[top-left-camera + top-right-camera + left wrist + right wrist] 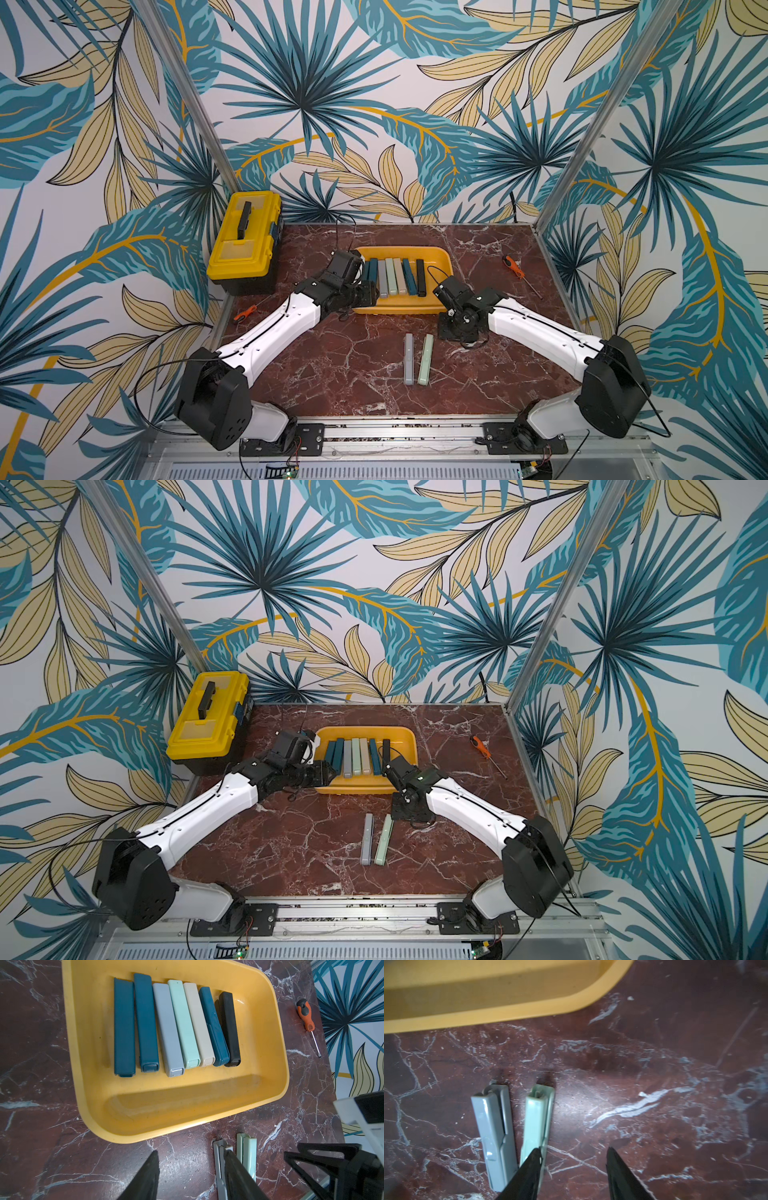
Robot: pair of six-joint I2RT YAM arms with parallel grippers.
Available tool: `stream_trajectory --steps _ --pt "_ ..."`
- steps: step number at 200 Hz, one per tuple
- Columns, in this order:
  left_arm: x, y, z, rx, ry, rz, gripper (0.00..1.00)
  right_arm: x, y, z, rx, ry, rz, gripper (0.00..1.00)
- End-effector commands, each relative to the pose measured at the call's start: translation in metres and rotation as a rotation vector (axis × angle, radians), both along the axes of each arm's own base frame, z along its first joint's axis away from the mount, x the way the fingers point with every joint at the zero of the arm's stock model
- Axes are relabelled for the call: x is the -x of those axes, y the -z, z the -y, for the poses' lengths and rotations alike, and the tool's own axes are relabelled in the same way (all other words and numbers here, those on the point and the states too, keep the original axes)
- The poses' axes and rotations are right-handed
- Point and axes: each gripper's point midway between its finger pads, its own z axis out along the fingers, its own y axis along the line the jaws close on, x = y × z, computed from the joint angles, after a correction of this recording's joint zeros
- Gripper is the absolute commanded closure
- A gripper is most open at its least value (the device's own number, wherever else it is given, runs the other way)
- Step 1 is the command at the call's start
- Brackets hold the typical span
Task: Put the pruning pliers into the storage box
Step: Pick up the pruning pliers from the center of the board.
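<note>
The storage box (pixel 440 266) is a shallow orange-yellow tray at mid-table, and several pruning pliers (pixel 170 1028) lie side by side in it: teal, grey, pale green, beige and black bars. Two more lie on the marble in front of it, a grey one (pixel 409 359) and a pale green one (pixel 426 359). My left gripper (pixel 191 1155) hangs over the box's front left, open and empty. My right gripper (pixel 574 1151) points down near the box's front right corner. It is open and holds nothing, with both fingers well above the table, to the right of the pale green bar (pixel 535 1118).
A yellow lidded toolbox (pixel 245 241) stands at the back left. An orange-handled screwdriver (pixel 521 276) lies to the right of the box, and a small orange-handled tool (pixel 245 313) lies by the left edge. Patterned walls close in three sides.
</note>
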Motion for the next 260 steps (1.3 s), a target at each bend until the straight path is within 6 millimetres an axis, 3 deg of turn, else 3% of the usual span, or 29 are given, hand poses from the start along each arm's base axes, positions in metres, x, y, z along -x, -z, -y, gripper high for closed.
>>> stream_trajectory --steps 1,18,96,145,225,260 --pt "0.004 0.001 -0.007 -0.024 -0.001 0.001 0.48 0.007 0.011 -0.024 -0.051 0.012 -0.024 0.46" --pt "0.005 0.002 -0.007 -0.025 -0.004 -0.003 0.48 0.014 0.016 -0.03 -0.054 0.01 -0.037 0.42" --pt "0.005 0.002 -0.009 -0.028 -0.005 0.005 0.48 0.022 0.045 -0.047 -0.047 0.02 -0.107 0.42" --pt "0.006 0.003 -0.01 -0.032 -0.005 0.006 0.48 0.029 0.062 -0.04 0.013 0.03 -0.157 0.42" --pt "0.006 0.003 -0.01 -0.033 -0.006 0.004 0.48 0.034 0.088 -0.044 0.024 0.03 -0.212 0.47" --pt "0.005 0.003 -0.01 -0.035 -0.007 0.006 0.48 0.035 0.092 -0.044 0.022 0.028 -0.225 0.55"
